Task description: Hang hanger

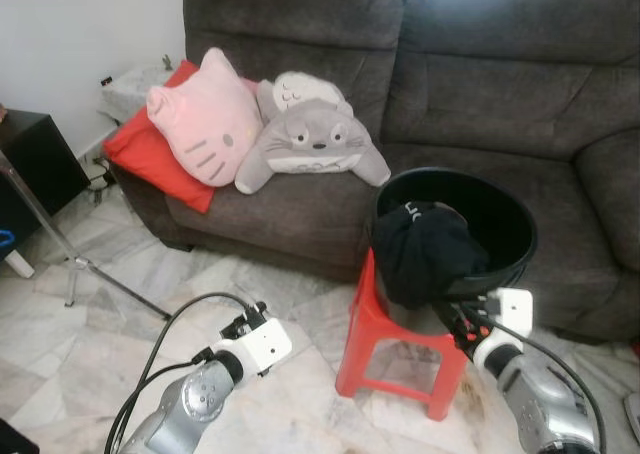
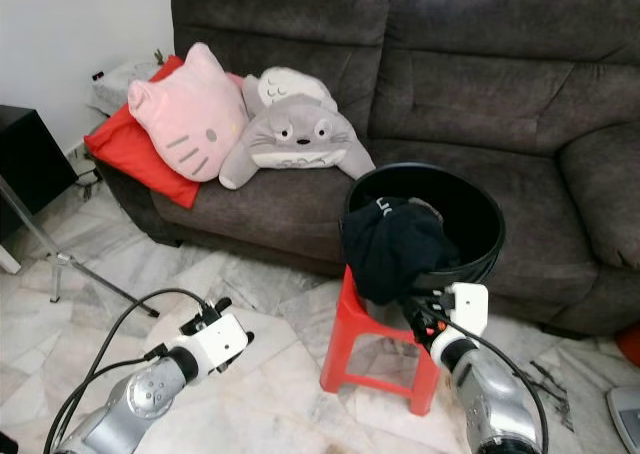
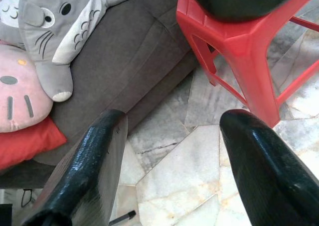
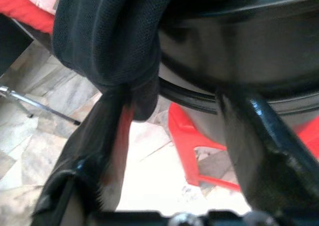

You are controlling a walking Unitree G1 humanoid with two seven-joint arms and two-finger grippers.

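Your right gripper (image 1: 452, 319) reaches up under the rim of the black plastic basin (image 1: 500, 209), its two long fingers spread apart, one finger (image 4: 107, 131) touching the hem of the black garment (image 1: 425, 254) that spills over the basin's near edge, the other under the basin's wall. Nothing is clamped yet. No hanger can be made out among these pictures; if one is here, it is likely buried in the garment or lying inside the basin, and you cannot tell which. Your left gripper (image 3: 169, 161) hovers low over the marble floor (image 1: 90, 344) with its fingers wide apart and empty, pointed toward the foot of the red plastic stool (image 1: 400, 359) and the grey sofa (image 1: 480, 94). On the sofa sit a pink cat cushion (image 1: 205, 114), a grey plush cushion (image 1: 310, 139) and a red pillow (image 1: 150, 159); a metal stand leg (image 1: 80, 264) crosses the floor at the left. The main risk from here: the basin rests on a narrow stool, so pulling the cloth downward or outward could drag the basin off its perch or tip the stool. Closing on fabric alone could also lift the garment without any hanger, and the lower finger may catch the basin's lip as you withdraw.
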